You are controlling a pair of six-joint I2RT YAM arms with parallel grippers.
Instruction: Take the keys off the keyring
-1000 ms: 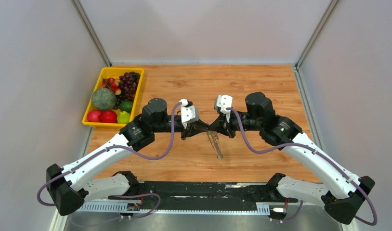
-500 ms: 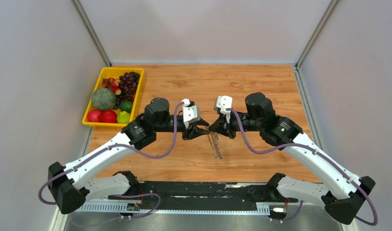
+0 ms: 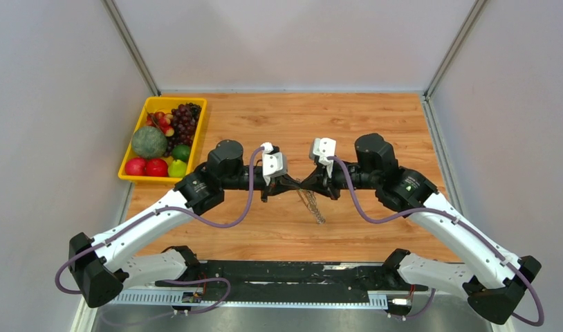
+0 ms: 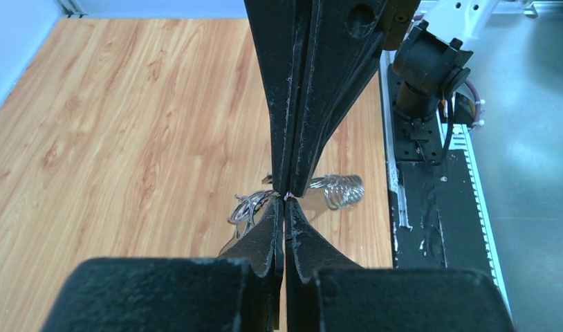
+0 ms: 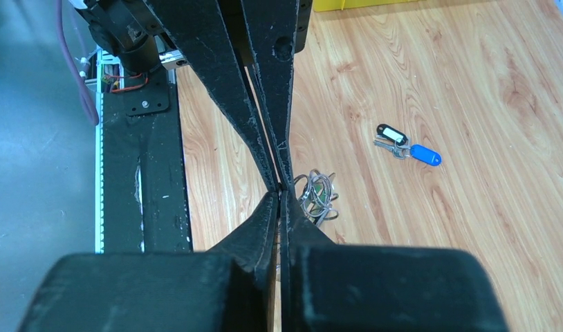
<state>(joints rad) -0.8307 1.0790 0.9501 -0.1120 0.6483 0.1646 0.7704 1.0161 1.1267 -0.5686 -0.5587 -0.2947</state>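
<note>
The keyring (image 3: 313,206), a string of thin silvery rings, dangles above the wood from the spot where both grippers meet tip to tip. In the left wrist view my left gripper (image 4: 285,200) is shut, pinching a bit of wire, with rings (image 4: 247,207) to one side and a wire coil (image 4: 344,190) to the other. My right gripper (image 5: 280,195) is shut on the same point, and the keyring (image 5: 319,197) with its green tag hangs just beyond. Loose keys (image 5: 407,147), one blue-headed and one with a black-and-white head, lie on the table further off.
A yellow tray (image 3: 131,178) of fruit stands at the back left of the wooden table (image 3: 375,111). A black base rail (image 3: 285,273) runs along the near edge, and grey walls close in both sides.
My left gripper opened, then closed at the right gripper's tips. The hanging rings swung slightly to the right. The right arm barely moved.
</note>
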